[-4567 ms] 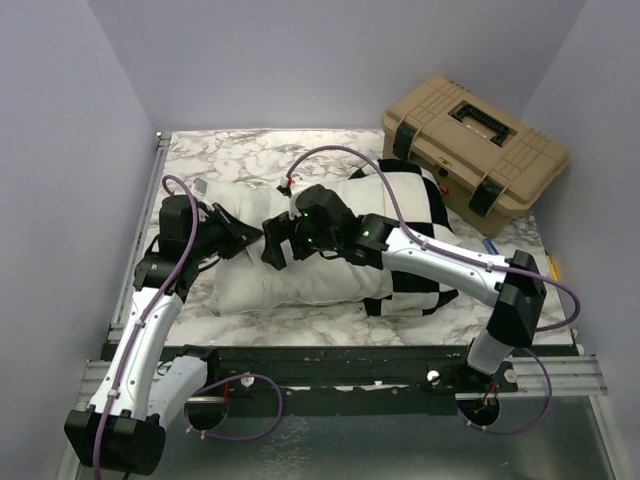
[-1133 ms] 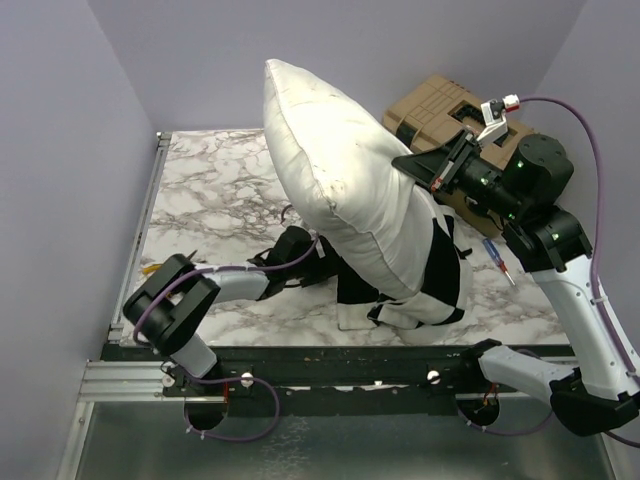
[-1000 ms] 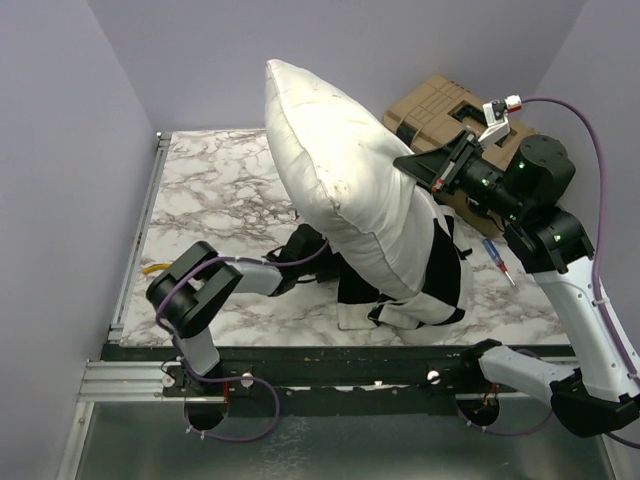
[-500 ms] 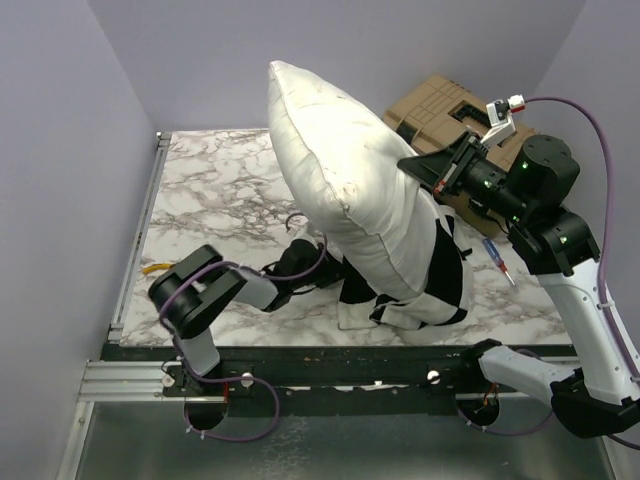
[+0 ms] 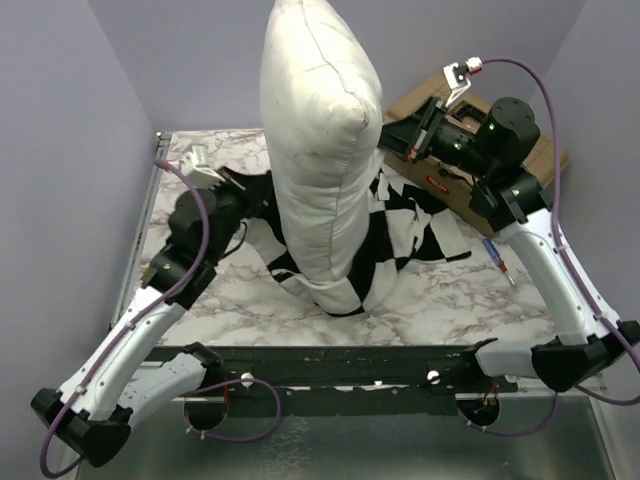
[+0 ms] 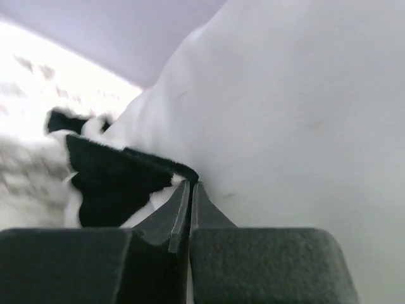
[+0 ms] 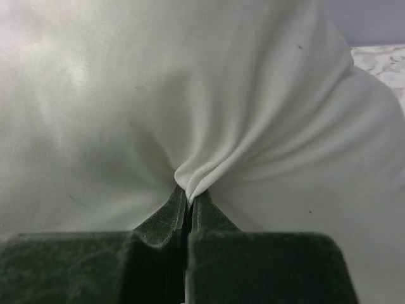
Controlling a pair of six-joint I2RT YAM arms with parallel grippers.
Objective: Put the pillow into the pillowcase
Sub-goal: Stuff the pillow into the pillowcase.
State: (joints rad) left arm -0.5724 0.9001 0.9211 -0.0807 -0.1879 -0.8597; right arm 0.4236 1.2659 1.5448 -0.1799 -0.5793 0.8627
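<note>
— Progress, starting from the near edge?
— The bottom end of the pillow (image 5: 315,150) sits inside the pillowcase (image 5: 400,225), toward the front of the table (image 5: 450,290). Checked cloth wraps only that lowest part; the rest trails off to the right.
— And the left gripper (image 6: 190,185)?
— Clenched on the case's rim, just left of the pillow, pulling that edge outward.
— Further back?
— The pillow stands nearly upright, most of it bare. The right gripper (image 7: 188,193) is clamped on a fold of the white cover, high on the right side, holding it up. A tan toolbox (image 5: 412,100) sits behind.
— What's left?
— Most of it, I'd judge: the case must be drawn up the whole length and over the top end.
</note>
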